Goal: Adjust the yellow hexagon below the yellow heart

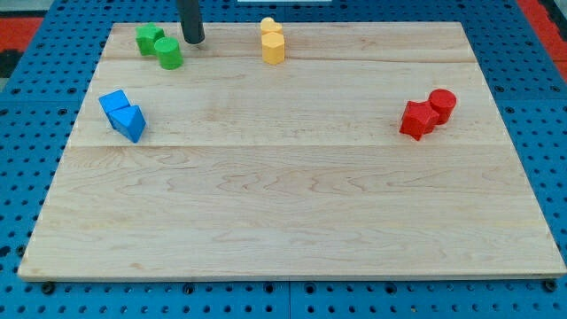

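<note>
The yellow hexagon (pixel 275 49) sits near the view's top centre of the wooden board (pixel 292 204). The yellow heart (pixel 269 27) is just above it, touching it. My tip (pixel 194 40) stands at the view's top left, well to the left of both yellow blocks and just right of the green blocks.
A green cylinder (pixel 169 54) and another green block (pixel 148 38) lie at the top left. A blue cube (pixel 114 105) and a blue triangle (pixel 133 123) lie at the left. A red cylinder (pixel 442 104) and a red star-like block (pixel 416 120) lie at the right.
</note>
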Controlling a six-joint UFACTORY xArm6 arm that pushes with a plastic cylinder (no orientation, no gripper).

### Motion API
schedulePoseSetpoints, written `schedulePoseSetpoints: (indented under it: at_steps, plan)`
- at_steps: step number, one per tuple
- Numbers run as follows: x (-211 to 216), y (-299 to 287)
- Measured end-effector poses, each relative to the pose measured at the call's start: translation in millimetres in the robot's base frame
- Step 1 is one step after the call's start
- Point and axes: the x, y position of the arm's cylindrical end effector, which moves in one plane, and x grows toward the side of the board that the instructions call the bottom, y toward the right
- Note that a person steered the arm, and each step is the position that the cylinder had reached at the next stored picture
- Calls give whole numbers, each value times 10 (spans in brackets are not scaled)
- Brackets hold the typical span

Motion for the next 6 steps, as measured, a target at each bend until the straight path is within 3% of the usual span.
schedulePoseSetpoints:
  at_steps: [2,5,6]
  plan:
    - [279,0]
    - [1178,-13]
    - [1277,-13]
